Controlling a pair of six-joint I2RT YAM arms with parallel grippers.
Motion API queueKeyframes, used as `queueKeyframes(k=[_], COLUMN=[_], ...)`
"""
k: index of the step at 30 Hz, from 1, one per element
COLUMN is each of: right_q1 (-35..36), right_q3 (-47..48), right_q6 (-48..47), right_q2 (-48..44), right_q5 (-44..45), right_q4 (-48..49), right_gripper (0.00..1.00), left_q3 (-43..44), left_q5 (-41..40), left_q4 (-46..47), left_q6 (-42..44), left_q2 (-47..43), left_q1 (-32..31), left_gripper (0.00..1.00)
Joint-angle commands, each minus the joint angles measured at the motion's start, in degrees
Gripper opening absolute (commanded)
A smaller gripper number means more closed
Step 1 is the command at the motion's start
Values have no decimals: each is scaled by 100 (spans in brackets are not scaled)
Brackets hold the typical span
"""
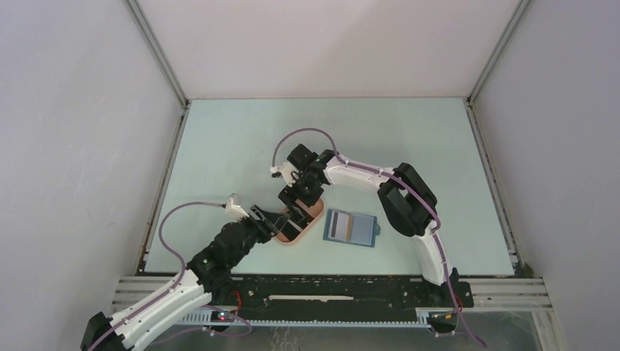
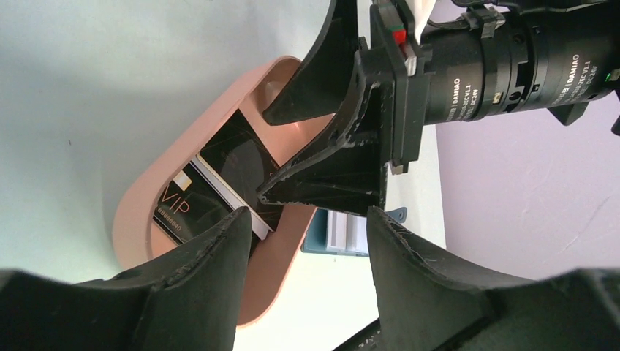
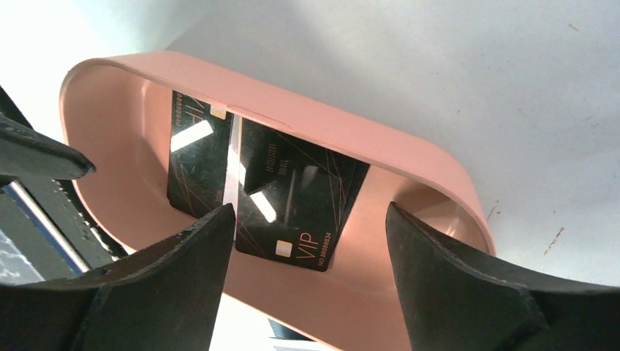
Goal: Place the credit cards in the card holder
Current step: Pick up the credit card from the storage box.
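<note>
both tools are spread at the tray (image 3: 329, 128). the right tool (image 3: 308, 212) straddles the black cards (image 3: 292, 197) inside it, probably to pinch one. the left tool (image 2: 308, 216) hovers above its left side, not touching it. the wallet (image 1: 362, 229) lies open just right of the tray.

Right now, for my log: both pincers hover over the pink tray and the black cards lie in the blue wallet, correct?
No: the black cards lie in the pink tray, not the blue wallet, as the right wrist view shows. The left pincer and right pincer do hover there.
</note>
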Motion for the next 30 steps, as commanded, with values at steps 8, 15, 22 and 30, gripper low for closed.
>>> queueKeyframes(k=[8, 15, 22, 30], right_q1=[597, 840, 976, 896], right_q3=[18, -103, -219, -265], right_q6=[46, 159, 120, 108], right_q2=[-21, 197, 216, 143], right_q5=[1324, 1742, 1963, 1746], right_q4=[162, 235, 303, 296], right_gripper=[97, 90, 77, 61], left_q3=[223, 313, 334, 216], left_q5=[-455, -616, -569, -500], left_q4=[-1195, -1822, -1849, -1580], left_q6=[296, 357, 383, 315], left_q2=[-1099, -1564, -1532, -1380], left_q1=[37, 37, 30, 34], left_gripper=[64, 64, 64, 64])
